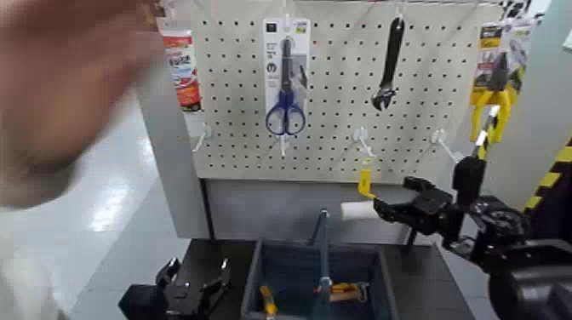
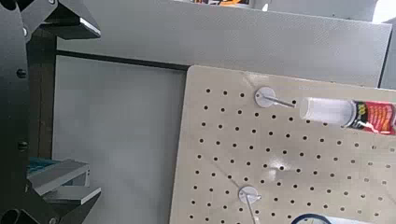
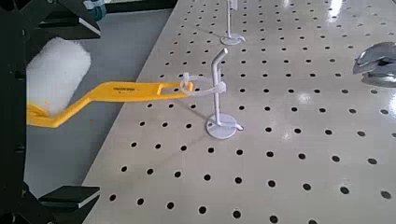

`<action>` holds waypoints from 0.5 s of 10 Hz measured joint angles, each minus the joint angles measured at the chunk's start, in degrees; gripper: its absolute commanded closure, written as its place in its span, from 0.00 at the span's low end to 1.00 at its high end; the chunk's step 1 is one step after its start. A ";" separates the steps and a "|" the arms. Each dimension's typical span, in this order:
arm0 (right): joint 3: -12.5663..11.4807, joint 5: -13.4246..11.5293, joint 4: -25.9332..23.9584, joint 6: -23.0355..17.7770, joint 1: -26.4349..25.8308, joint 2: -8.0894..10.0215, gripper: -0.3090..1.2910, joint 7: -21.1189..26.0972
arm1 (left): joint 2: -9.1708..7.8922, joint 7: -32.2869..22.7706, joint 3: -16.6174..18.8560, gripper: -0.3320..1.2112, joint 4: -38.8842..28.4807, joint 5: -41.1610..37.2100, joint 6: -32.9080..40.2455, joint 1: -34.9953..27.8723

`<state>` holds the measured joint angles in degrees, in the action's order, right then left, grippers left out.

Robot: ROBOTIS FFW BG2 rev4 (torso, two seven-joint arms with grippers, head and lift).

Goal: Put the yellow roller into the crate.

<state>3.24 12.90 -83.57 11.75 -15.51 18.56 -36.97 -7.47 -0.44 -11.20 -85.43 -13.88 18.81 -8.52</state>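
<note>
The yellow roller (image 1: 366, 181) hangs from a white hook (image 3: 217, 89) low on the pegboard, its white fluffy sleeve (image 3: 58, 70) at the lower end of the bent yellow handle. My right gripper (image 1: 387, 207) is right beside it, open. In the right wrist view the right gripper (image 3: 58, 107) has its fingers wide apart on either side of the sleeve end. The crate (image 1: 253, 281), dark blue-grey with an upright handle bar (image 1: 322, 247), stands below the board. My left gripper (image 1: 200, 285) rests open beside the crate's left side, holding nothing.
On the pegboard (image 1: 340, 111) hang blue-handled scissors (image 1: 285, 85), a black wrench (image 1: 389, 64), packed yellow pliers (image 1: 494, 85) and a glue tube (image 1: 181, 68). A blurred hand (image 1: 60, 85) fills the upper left. Small tools (image 1: 340, 292) lie in the crate.
</note>
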 measured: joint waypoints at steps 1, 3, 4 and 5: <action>1.12 0.36 1.83 -0.76 -1.52 0.13 0.27 -0.55 | 0.00 0.00 0.01 0.30 0.00 0.00 0.00 0.03; 3.14 1.05 4.87 -2.10 -4.34 0.24 0.27 -1.40 | 0.00 0.00 -0.04 0.30 0.00 0.00 0.00 0.09; 3.98 1.37 6.11 -2.68 -5.45 0.25 0.27 -1.66 | 0.05 0.00 -0.05 0.30 0.04 -0.03 0.00 0.15; 4.76 1.71 7.48 -3.24 -6.47 0.23 0.27 -2.04 | 0.08 0.00 -0.05 0.30 0.10 -0.07 0.00 0.19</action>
<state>8.01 14.62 -76.09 8.52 -21.98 18.79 -39.01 -7.39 -0.44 -11.25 -85.32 -13.96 18.81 -8.33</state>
